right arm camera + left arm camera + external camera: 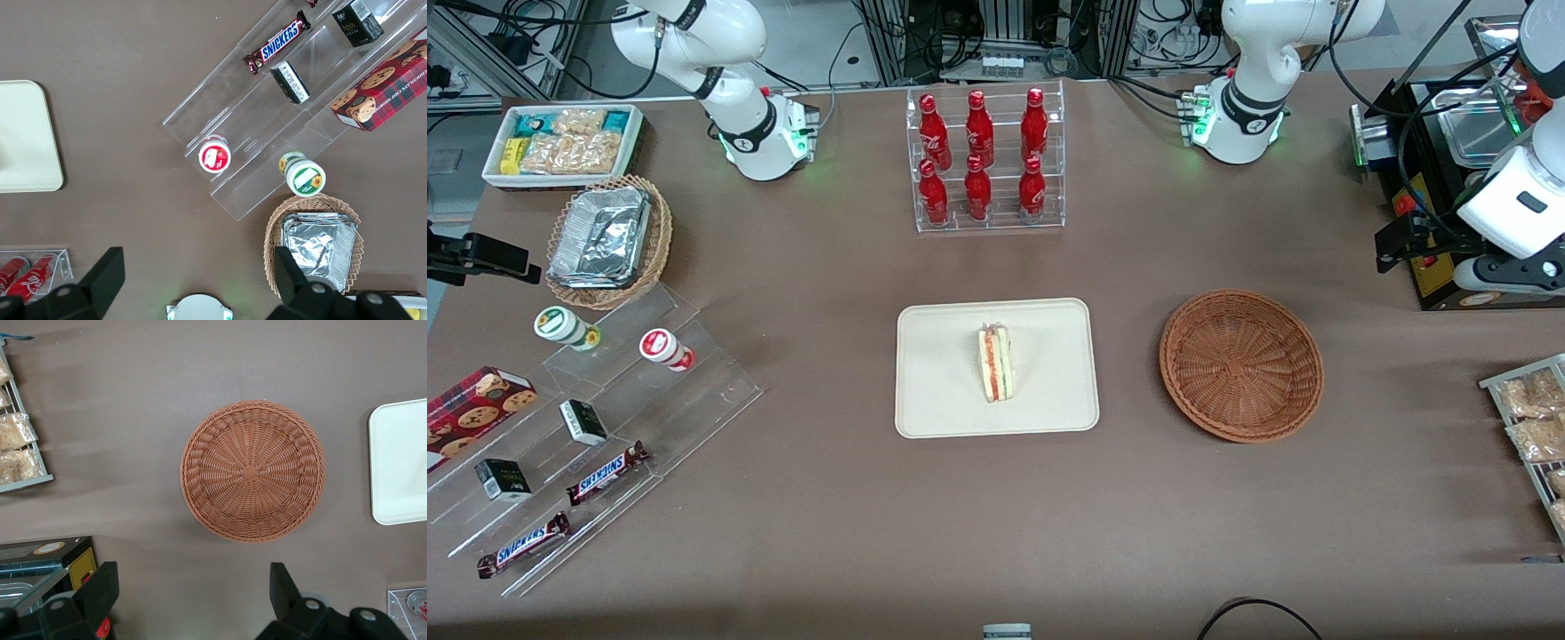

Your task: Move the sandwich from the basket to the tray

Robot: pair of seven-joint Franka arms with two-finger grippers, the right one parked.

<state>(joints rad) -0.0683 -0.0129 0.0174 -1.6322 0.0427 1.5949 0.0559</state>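
Sandwich point(996, 363) on tray point(934, 391), basket point(1241, 364) bare, pincer point(193, 600) spread wide above table

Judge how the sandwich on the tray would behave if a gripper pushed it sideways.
The sandwich stands on a narrow edge on the tray, so it would probably tip. Its layered bread looks soft and may squash or separate. The gripper is open above the table by the basket.

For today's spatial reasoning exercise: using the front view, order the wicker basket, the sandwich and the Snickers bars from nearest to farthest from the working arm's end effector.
The end effector hangs open, above the table by the basket.
1. Basket: nearest, toward the working arm's end, holding nothing.
2. Sandwich: mid-table, lying on the tray.
3. Snickers bars: farthest, on the clear stand toward the parked arm's end.
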